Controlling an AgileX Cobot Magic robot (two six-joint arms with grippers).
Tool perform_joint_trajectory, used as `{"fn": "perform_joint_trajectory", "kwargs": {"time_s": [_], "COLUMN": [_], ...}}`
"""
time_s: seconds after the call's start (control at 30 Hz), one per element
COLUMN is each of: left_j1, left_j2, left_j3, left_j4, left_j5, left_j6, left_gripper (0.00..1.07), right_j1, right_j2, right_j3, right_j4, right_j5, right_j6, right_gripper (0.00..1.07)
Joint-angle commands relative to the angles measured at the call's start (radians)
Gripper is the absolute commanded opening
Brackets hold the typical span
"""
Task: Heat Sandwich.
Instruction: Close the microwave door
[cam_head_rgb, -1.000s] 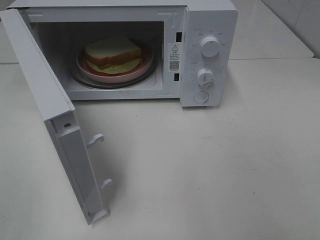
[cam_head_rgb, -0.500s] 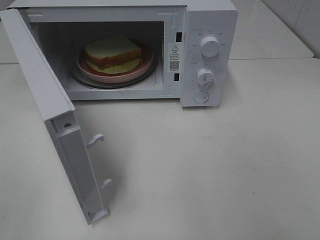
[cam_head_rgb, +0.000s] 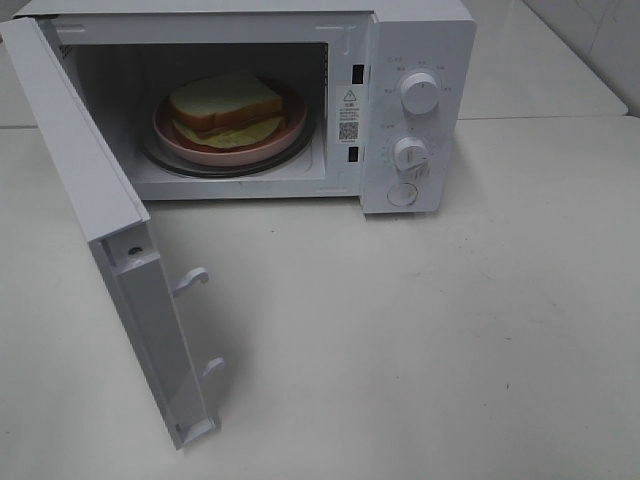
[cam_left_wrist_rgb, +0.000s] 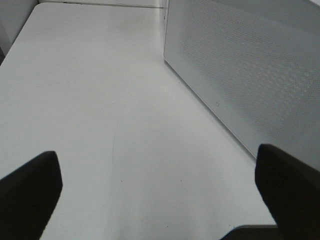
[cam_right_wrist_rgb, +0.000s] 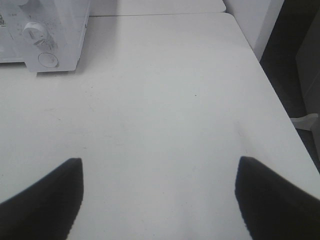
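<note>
A matte white tabletop (cam_head_rgb: 450, 330) spreads before the boxy white microwave (cam_head_rgb: 455, 160), whose door stands open with the thick white-bread sandwich (cam_head_rgb: 225, 100) inside. The left gripper (cam_left_wrist_rgb: 157, 170) and right gripper (cam_right_wrist_rgb: 159, 175) both gape wide, holding nothing.

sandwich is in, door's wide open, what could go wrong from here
The white microwave door stands wide open; the open left gripper near it might push it askew, so its two white latch hooks miss.
A slam could shift the white-bread sandwich on its round pink plate.
The upper round white knob and lower round white knob sit close; the open right gripper might turn the wrong one.
</note>
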Motion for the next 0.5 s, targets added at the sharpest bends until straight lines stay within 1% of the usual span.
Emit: {"fn": "perform_joint_trajectory", "kwargs": {"time_s": [0.03,0.5], "left_j1": [0.004,0.004], "left_j2": [-0.017,-0.017], "left_j3": [0.0,0.0], "left_j4": [-0.009,-0.009], "left_j5": [-0.01,-0.01], "left_j6": [-0.003,-0.003], "left_gripper": [0.98,0.98], "right_j1": [-0.009,-0.009], "right_j2": [-0.027,-0.027], "right_j3": [0.0,0.0], "right_j4": [-0.001,-0.001], "right_j5": [-0.014,-0.014], "right_j6": [-0.006,-0.006], "right_gripper": [0.76,0.76]}}
